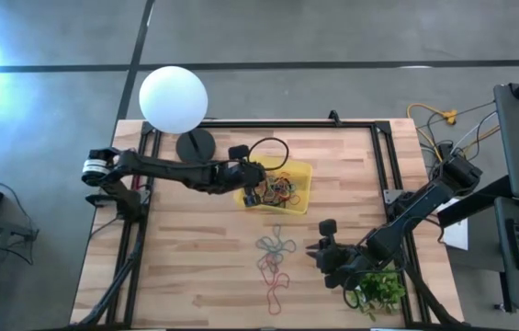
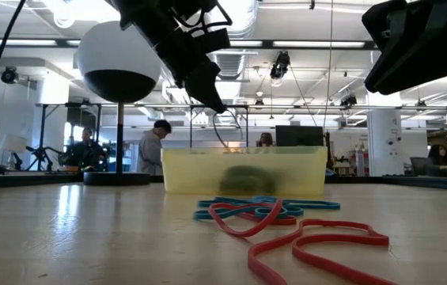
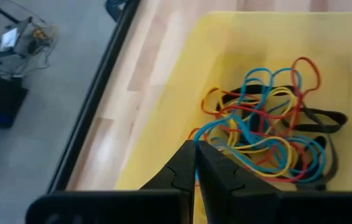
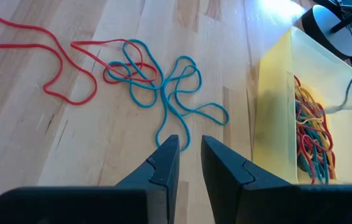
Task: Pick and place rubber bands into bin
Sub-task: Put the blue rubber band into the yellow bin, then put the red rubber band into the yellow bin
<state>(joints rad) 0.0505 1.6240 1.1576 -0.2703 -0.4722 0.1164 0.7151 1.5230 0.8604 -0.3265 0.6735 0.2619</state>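
A loose tangle of thin, floppy rubber bands [image 1: 275, 260] in red and blue lies on the pale wooden table [image 1: 186, 276], a little toward six o'clock from centre; more bands, red, blue, yellow, orange and black, already sit heaped in the shallow translucent yellow plastic bin [image 1: 301, 171] just toward twelve o'clock from them. The left gripper [image 1: 252, 175] hangs over the bin's nine o'clock side, fingers pressed together on a thin blue band that hangs into the bin. The right gripper [image 1: 321, 250] waits well above the table at about four o'clock, just beside the loose bands, its fingers [image 4: 163, 163] slightly parted and empty. The likely trouble is in the knot: the blue and red loops are interlaced, so lifting one may drag the others, which could slip off short of the bin wall or snag on its rim. A closed left gripper moving low could also catch the heaped bands and pull them out. Open wood lies toward seven and eight o'clock; a black frame borders the table, a white globe lamp [image 1: 174, 99] stands at eleven o'clock, and a small green plant [image 1: 377, 291] crowds the right arm at five o'clock.
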